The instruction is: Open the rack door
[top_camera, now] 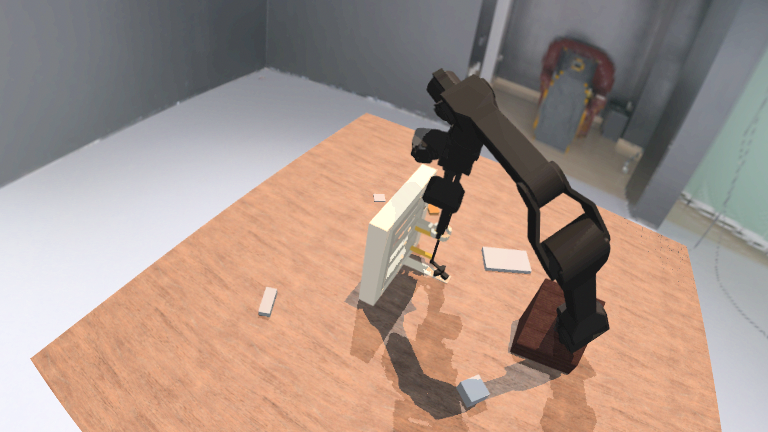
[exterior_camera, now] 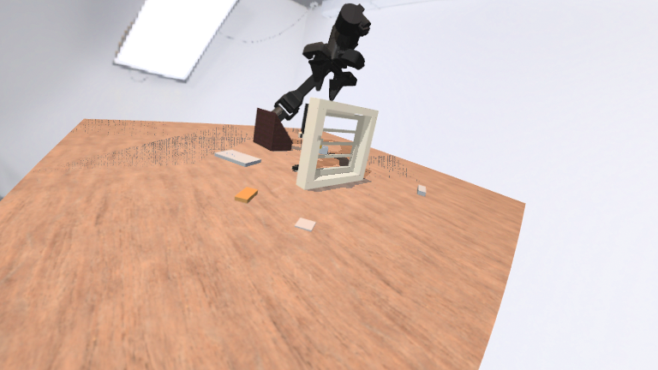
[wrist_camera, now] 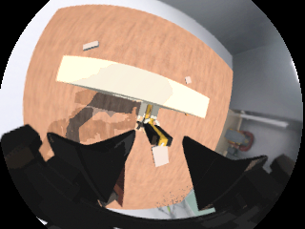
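Observation:
The cream frame stands upright. The door's pale crossbars span its opening, and the door looks closed. The thin black upright handle stands out from the base side on brackets with yellow parts. Its exact turn is hard to read. My gripper points down, open and empty. In the wrist view the handle shows between and beyond the fingertips. The exterior view shows the fingers above the frame's top; contact with the handle cannot be told.
A white slab lies on the base side. An orange block and small pale tile lie past the frame. A pale bar and grey cube lie further off.

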Controlling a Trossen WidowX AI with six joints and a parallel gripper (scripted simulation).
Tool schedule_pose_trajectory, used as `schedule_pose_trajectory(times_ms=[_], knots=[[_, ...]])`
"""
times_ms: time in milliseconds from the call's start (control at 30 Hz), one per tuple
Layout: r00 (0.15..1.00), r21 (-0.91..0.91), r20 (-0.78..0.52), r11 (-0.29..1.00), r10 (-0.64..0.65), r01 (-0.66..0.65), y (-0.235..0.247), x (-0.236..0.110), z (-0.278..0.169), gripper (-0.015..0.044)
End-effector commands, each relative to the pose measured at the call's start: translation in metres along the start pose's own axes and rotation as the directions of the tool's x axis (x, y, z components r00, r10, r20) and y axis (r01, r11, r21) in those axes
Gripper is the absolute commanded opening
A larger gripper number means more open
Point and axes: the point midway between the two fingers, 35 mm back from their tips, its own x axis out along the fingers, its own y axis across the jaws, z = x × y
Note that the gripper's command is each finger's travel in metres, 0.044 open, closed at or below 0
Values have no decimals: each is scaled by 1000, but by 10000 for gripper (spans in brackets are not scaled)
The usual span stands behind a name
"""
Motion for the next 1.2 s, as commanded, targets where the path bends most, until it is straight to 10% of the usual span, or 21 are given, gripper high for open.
schedule_pose_trajectory(times_ms=[0,1167], knots=[[997,33,-14,996,78,-77,-8,2,-6,293],[959,150,-73,954,274,-261,-17,35,-22,293]])
